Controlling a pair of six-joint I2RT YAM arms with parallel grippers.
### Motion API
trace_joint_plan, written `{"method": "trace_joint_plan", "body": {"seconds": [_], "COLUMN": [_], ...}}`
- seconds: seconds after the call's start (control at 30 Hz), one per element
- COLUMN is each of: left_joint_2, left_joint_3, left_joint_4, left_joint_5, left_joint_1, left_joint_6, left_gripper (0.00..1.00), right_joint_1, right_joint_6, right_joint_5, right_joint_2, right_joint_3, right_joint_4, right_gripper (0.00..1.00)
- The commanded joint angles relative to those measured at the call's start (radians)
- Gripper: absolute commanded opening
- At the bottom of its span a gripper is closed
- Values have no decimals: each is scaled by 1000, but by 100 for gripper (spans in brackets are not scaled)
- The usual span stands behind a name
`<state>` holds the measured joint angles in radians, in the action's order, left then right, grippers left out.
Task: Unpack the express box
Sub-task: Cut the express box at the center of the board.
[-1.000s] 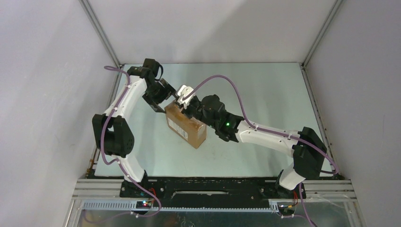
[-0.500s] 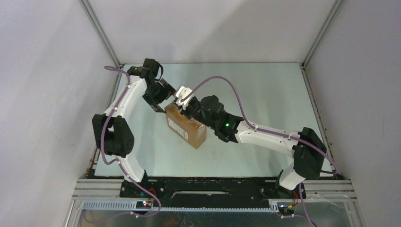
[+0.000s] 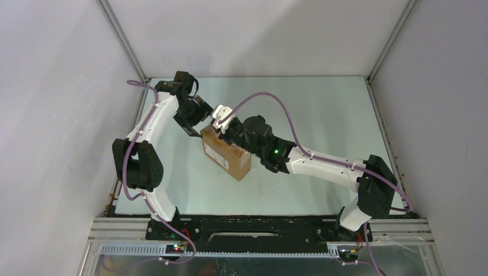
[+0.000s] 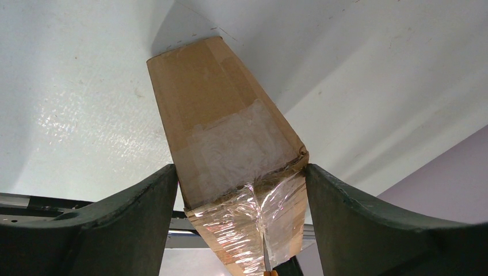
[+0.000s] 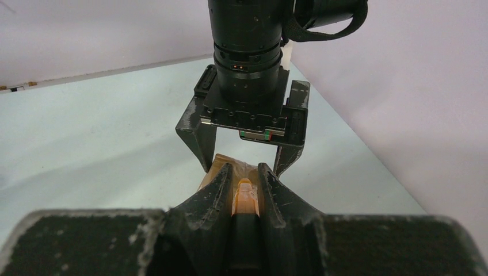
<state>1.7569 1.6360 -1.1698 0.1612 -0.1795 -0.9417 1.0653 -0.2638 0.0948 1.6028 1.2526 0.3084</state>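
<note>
Overhead view: one express box (image 3: 226, 152) lies on the table (image 3: 322, 115), left of frame centre, its long axis running from upper left to lower right. One white label (image 3: 217, 154) shows on its long side face. Two arms meet at the box's upper-left end.

Left gripper (image 4: 240, 175) – grasping the express box. In the left wrist view its two fingers (image 4: 144, 201) stand wide apart, one touching each side of the box end. Clear tape (image 4: 253, 221) wraps that end and runs part-way along the top face.

Right gripper (image 5: 244, 178) – clenched on one utility knife (image 5: 244, 198). The orange body sits between the two fingers, pointing at the box end at frame centre of the right wrist view. In the left wrist view a thin blade rises from the bottom edge and touches the taped top face.

Two purple cables are visible, one along each arm.
</note>
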Motion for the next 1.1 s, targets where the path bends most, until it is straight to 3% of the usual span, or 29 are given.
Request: {"method": "trace_joint_plan", "body": {"seconds": [0.0, 0.53, 1.07], "left_joint_2": [2, 9, -2], "left_joint_3": [-28, -29, -63], "left_joint_4": [-32, -34, -21], "left_joint_5": [-11, -20, -34], "left_joint_1": [-14, -14, -14], "left_joint_6": [13, 14, -17], "left_gripper": [81, 80, 78], "right_joint_1": [9, -1, -2], "right_joint_6": [-11, -35, 0], "right_joint_5": [12, 50, 46], "right_joint_2": [3, 15, -24], "right_joint_3": [48, 50, 76], "right_joint_4": [9, -48, -236], "right_gripper": [0, 0, 0]}}
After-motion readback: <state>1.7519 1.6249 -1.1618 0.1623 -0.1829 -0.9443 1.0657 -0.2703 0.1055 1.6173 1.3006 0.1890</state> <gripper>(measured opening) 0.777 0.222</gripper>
